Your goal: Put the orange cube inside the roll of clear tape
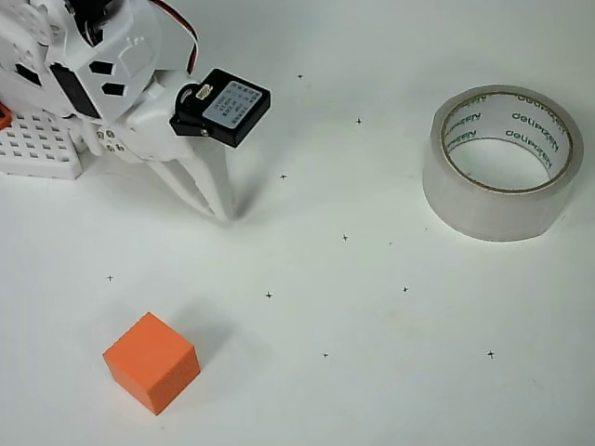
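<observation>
The orange cube point(152, 361) rests on the white table at the lower left of the overhead view, with nothing touching it. The roll of clear tape point(503, 162) lies flat at the upper right, its hole facing up and holding nothing. My gripper point(221, 212) hangs from the white arm at the upper left, its white fingers point(204, 181) pressed together and pointing down toward the table. It holds nothing and sits well above the cube in the picture and far left of the tape.
A white perforated block point(37, 146) with a small orange tab point(4, 115) stands at the left edge beside the arm's base. Small black cross marks dot the white table point(372, 307).
</observation>
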